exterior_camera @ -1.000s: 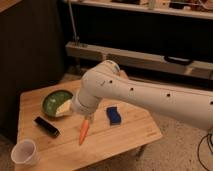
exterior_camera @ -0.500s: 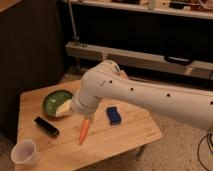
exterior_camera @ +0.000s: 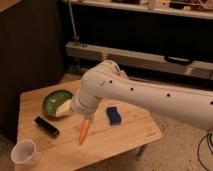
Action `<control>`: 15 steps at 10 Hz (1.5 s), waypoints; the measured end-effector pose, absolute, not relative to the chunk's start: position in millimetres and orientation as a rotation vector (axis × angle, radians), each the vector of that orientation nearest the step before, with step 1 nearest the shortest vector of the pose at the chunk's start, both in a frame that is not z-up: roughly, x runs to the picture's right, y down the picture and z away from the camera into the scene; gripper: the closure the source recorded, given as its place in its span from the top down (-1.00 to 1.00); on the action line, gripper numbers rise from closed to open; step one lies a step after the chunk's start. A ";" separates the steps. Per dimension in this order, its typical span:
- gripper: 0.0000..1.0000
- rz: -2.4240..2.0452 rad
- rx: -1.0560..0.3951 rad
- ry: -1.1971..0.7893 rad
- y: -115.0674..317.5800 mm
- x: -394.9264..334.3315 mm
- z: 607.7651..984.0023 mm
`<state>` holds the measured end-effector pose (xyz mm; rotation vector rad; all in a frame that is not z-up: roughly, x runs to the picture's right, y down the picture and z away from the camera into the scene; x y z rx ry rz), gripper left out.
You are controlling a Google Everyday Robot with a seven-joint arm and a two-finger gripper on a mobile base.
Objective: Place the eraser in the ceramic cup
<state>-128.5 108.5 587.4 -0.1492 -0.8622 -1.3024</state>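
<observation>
The eraser [exterior_camera: 46,126], a slim black bar, lies flat on the left part of the wooden table [exterior_camera: 125,142]. The ceramic cup [exterior_camera: 24,152], small and white, stands upright at the table's front left corner, a little in front of and to the left of the eraser. My white arm reaches in from the right. My gripper [exterior_camera: 63,108] shows as a pale tip at the near right rim of the green bowl, behind and to the right of the eraser and apart from it.
A green bowl [exterior_camera: 54,101] sits at the back left of the table. An orange carrot [exterior_camera: 84,131] lies just under my wrist. A blue block [exterior_camera: 114,115] lies to the right. Dark shelving stands behind the table.
</observation>
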 end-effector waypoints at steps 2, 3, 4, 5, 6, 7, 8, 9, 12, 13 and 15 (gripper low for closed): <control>0.60 -1.302 -0.149 -0.862 108.5 -128.5 587.4; 0.60 -1.302 -0.149 -0.862 108.4 -128.5 587.4; 0.60 -1.304 -0.147 -0.863 108.0 -128.8 587.6; 0.60 -1.331 -0.107 -0.857 103.2 -130.9 591.0; 0.60 -1.370 -0.070 -0.858 97.3 -132.9 597.8; 0.60 -1.436 -0.032 -0.864 89.9 -141.9 609.9; 0.60 -1.508 0.006 -0.874 84.6 -160.0 624.6; 0.60 -1.567 0.037 -0.886 81.9 -181.0 636.3; 0.60 -1.705 0.075 -0.916 81.0 -236.4 663.7; 0.60 -1.717 0.078 -0.920 81.5 -242.0 665.0; 0.60 -1.715 0.077 -0.918 81.0 -240.8 665.7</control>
